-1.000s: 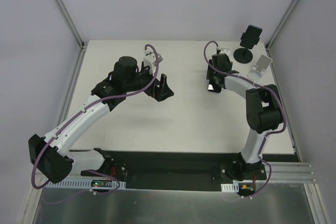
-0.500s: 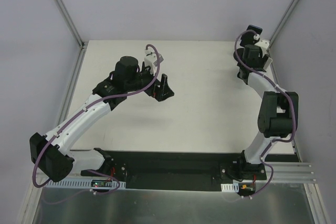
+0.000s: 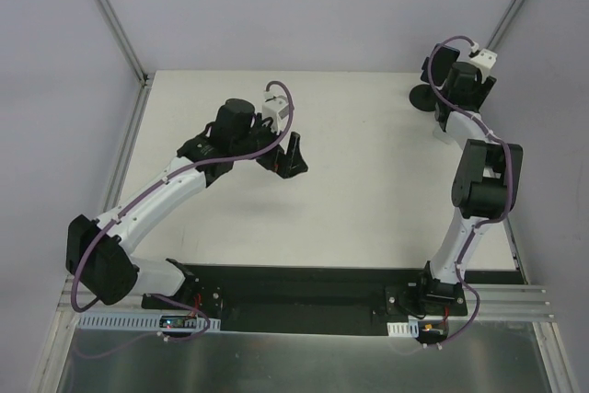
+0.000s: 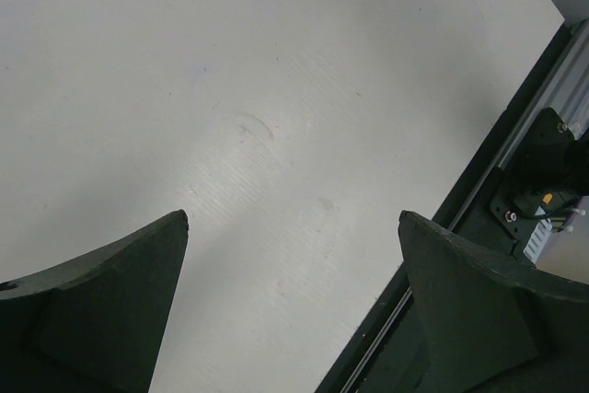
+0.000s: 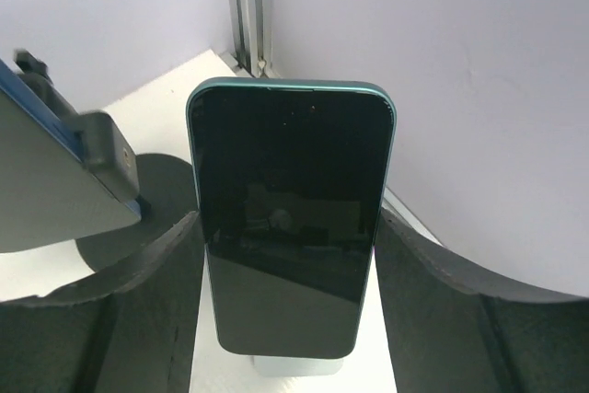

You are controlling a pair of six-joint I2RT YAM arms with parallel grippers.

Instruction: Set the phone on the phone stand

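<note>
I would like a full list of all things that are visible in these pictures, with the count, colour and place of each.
teal-edged phone: one, dark screen, upright, gripped by the right hand
white stand: one, white, under that phone's lower end, mostly hidden
second phone: one, blue edge, clamped in the black holder
black holder: one, black, round base on the table, far right
table: one, white, under everything
left hand: one, black, open and empty, over the table's middle
right hand: one, black, closed on the teal-edged phone
left arm and right arm: white and black, purple cables
</note>
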